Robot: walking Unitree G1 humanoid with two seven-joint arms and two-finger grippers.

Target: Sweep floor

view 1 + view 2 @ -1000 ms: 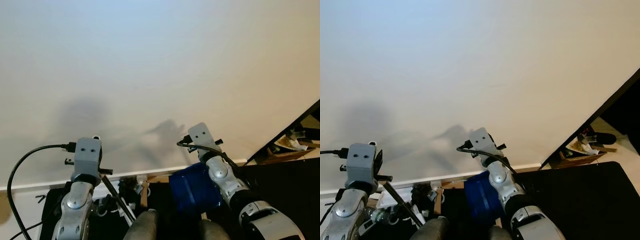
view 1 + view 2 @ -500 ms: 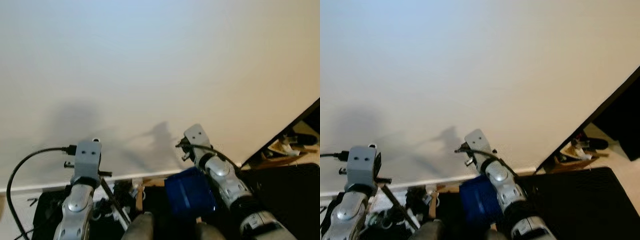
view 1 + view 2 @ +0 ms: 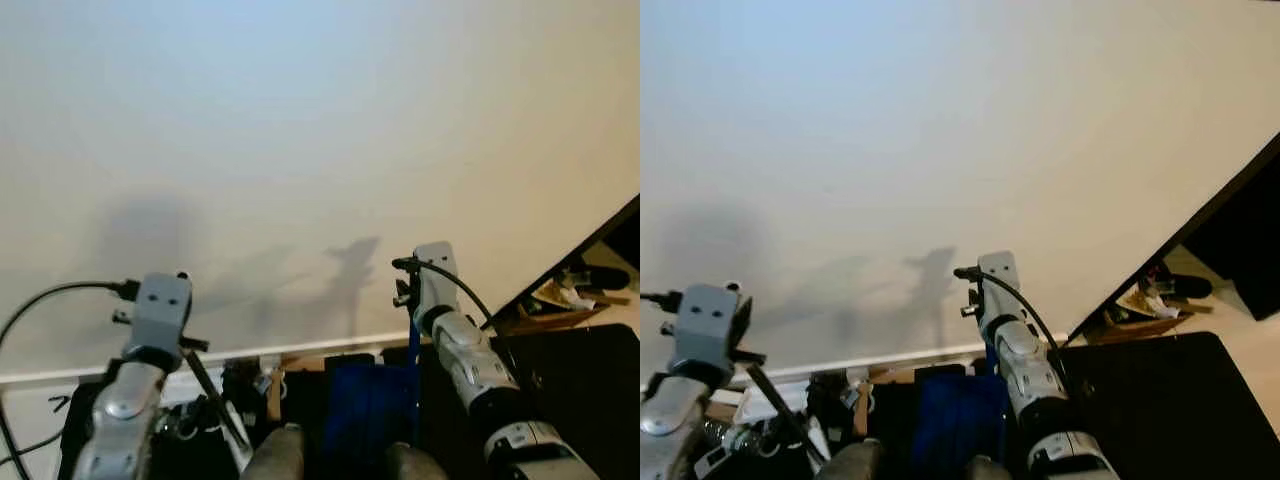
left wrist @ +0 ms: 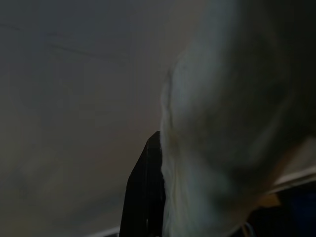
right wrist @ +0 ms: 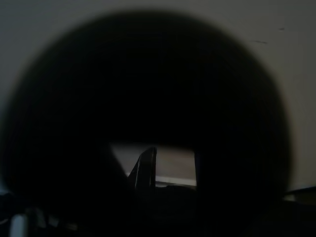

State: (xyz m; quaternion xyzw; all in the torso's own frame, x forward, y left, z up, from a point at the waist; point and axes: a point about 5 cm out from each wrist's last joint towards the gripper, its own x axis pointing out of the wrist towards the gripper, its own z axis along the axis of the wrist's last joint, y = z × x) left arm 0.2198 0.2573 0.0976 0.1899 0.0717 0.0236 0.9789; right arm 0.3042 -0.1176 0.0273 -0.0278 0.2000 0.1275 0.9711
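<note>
I face a white wall with both arms raised. A blue dustpan (image 3: 365,410) hangs low in the middle, its thin blue handle (image 3: 413,352) upright against my right gripper (image 3: 432,300), which is shut on it. A thin dark broom handle (image 3: 212,398) slants down to the right from my left gripper (image 3: 160,330), which is shut on it. One black finger (image 4: 145,195) stands beside a blurred pale shape in the left wrist view. In the right wrist view a dark round shape hides most of the scene, with one finger (image 5: 144,168) in the gap.
A white baseboard (image 3: 300,350) runs along the foot of the wall (image 3: 300,150). Small clutter (image 3: 830,395) lies on the floor at lower left. A black mat (image 3: 1160,400) covers the floor at right, under a slanted dark edge with boxes and papers (image 3: 575,295).
My right arm has swung right and twisted, so the dustpan now hangs narrower with its handle upright. My left arm has drifted slightly left with the broom handle.
</note>
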